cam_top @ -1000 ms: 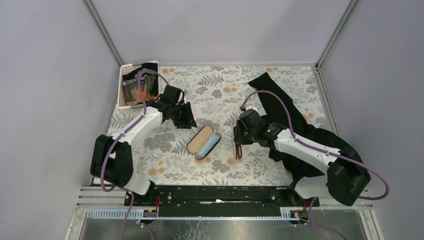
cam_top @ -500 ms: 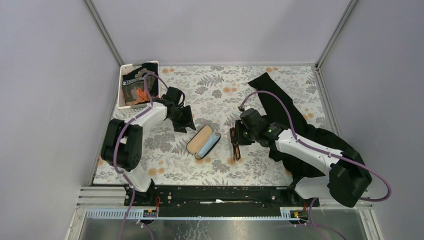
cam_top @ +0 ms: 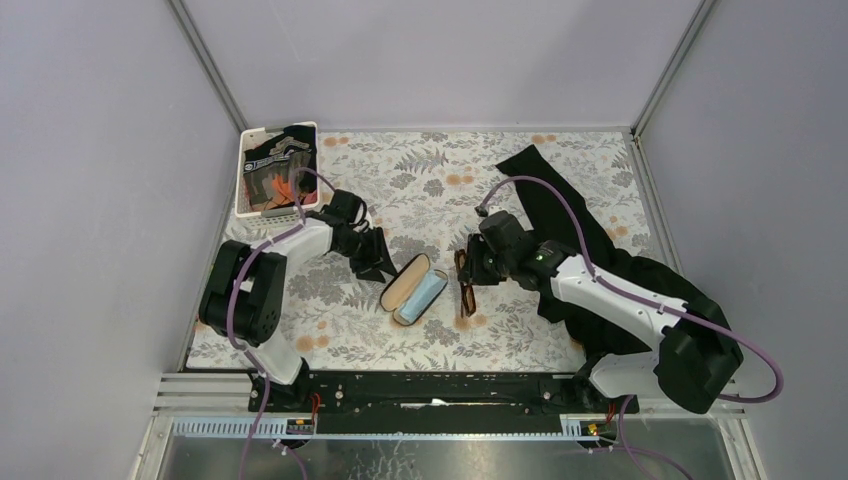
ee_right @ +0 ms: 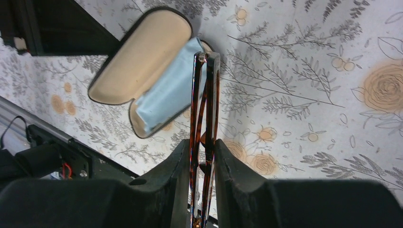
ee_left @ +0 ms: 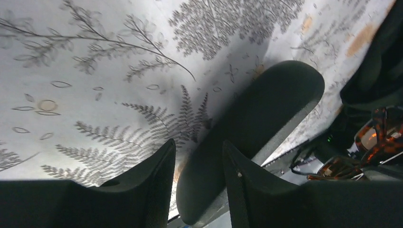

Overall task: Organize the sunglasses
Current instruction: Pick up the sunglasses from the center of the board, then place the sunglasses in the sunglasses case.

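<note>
The sunglasses (ee_right: 204, 118) are folded and stand on edge, with my right gripper (ee_right: 199, 145) shut on their amber-brown frame. In the top view the sunglasses (cam_top: 465, 285) hang from the right gripper (cam_top: 468, 272), just right of the open black glasses case (cam_top: 405, 280). The case (ee_right: 142, 57) shows a beige lining and holds a light-blue cloth (ee_right: 166, 92). My left gripper (cam_top: 378, 258) is at the case's far-left side. Its fingers (ee_left: 159, 180) stand apart at the long outer side of the case's black shell (ee_left: 256, 118), with a lit gap beside one finger. The sunglasses (ee_left: 375, 147) also show at that view's right edge.
A white tray (cam_top: 243, 170) with dark and orange items stands at the back left corner. A black cloth (cam_top: 570, 220) lies along the right side under the right arm. A black rail (cam_top: 430, 390) runs along the near edge.
My left gripper has moved nearer, up against the case, which has turned slightly. The right gripper has carried the sunglasses a little left toward the case.
</note>
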Controlling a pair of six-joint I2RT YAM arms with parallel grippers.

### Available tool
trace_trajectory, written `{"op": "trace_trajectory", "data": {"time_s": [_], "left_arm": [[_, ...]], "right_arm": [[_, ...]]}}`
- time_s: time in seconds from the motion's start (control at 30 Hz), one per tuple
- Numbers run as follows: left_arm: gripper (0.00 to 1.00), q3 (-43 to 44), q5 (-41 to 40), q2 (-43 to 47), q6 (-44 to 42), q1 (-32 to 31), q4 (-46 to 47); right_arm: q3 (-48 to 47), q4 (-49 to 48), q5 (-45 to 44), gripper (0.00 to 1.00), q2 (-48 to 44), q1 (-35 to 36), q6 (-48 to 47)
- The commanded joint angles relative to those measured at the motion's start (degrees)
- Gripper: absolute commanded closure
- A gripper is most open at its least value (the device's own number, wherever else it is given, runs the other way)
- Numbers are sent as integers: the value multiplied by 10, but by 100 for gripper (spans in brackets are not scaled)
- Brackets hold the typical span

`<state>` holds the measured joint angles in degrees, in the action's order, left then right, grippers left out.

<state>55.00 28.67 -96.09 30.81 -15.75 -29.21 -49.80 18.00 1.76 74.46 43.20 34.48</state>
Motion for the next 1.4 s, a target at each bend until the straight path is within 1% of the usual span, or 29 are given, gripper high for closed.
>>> {"op": "trace_trajectory", "data": {"time_s": [0.0, 0.27, 0.47, 0.53, 0.7, 0.97, 1.13, 1.37], "left_arm": [[54, -27, 71, 27, 13, -6, 47], [54, -87, 80, 52, 58, -49, 99], [54, -91, 78, 51, 72, -80, 113], [54, -90, 77, 47, 74, -86, 115], [54, -87, 79, 34, 80, -94, 130], [54, -76, 82, 17, 78, -98, 131], [53, -72, 79, 13, 81, -105, 131], [53, -69, 73, 11, 86, -116, 131]], "right_arm": [[-45, -14, 20, 76, 15, 5, 18], [-76, -4, -7, 76, 43, 4, 77], [-52, -8, -33, 76, 52, 7, 135], [-44, -14, -31, 76, 52, 11, 139], [-47, -4, -41, 76, 70, 32, 119], [-60, 33, -102, 75, 99, 40, 57], [-64, 21, -91, 76, 126, 43, 58], [-72, 19, -99, 76, 155, 55, 67]]}}
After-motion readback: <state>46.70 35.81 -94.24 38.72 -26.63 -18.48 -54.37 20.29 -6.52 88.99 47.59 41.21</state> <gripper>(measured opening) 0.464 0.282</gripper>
